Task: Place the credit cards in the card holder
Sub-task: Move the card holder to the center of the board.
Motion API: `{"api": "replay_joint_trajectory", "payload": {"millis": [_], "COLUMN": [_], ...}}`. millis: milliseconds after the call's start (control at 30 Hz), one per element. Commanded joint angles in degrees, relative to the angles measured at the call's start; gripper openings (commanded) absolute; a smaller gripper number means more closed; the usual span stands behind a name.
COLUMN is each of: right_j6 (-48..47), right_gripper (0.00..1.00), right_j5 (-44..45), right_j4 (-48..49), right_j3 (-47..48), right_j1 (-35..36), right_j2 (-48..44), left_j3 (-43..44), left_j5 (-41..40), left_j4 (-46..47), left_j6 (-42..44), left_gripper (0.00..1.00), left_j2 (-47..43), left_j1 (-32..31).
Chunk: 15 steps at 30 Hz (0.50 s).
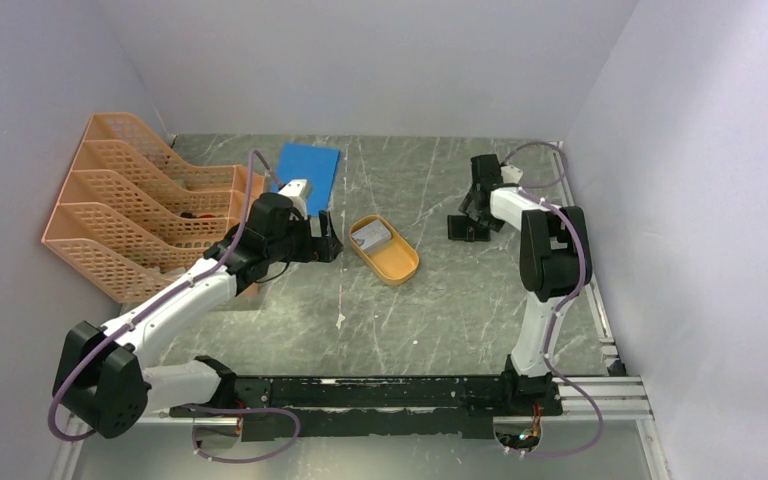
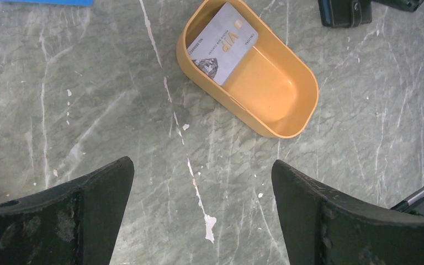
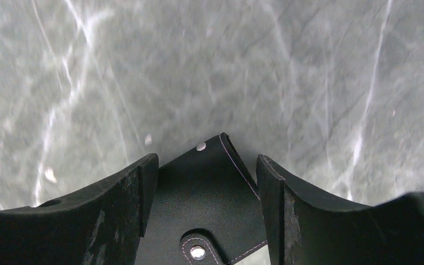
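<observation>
Making out only one of the credit cards, pale grey and glossy, leaning against the inner wall of the smooth orange oval dish; any beneath it being hidden. Finding the card holder, black, stitched, leather-like, with metal studs, lying on the veined grey bench well apart from the dish, cut off by the lower edge, pockets unseen. Bracketing it closely with the right fingers; not telling whether gripping. Spreading the left fingers wide above bare bench, holding nothing.
</observation>
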Motion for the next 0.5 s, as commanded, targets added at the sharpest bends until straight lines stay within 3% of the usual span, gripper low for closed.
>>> {"api": "replay_joint_trajectory", "payload": {"millis": [0,467], "right_j6": [-3.3,-3.9], "right_gripper": [0.68,0.68], "right_j5": [-1.0,-4.9], "right_j4": [-1.2,-4.1], "right_j3": [-8.1,-25.3], "right_j1": [4.1,18.1], "right_j2": [-3.6,-22.7], "left_j3": [1.0,0.8], "left_j5": [2.0,3.6], "left_j4": [0.3,0.7], "left_j6": [0.0,0.0], "left_gripper": [0.99,0.99], "left_j2": [-1.7,-1.2], "left_j1": [0.3,0.3]}}
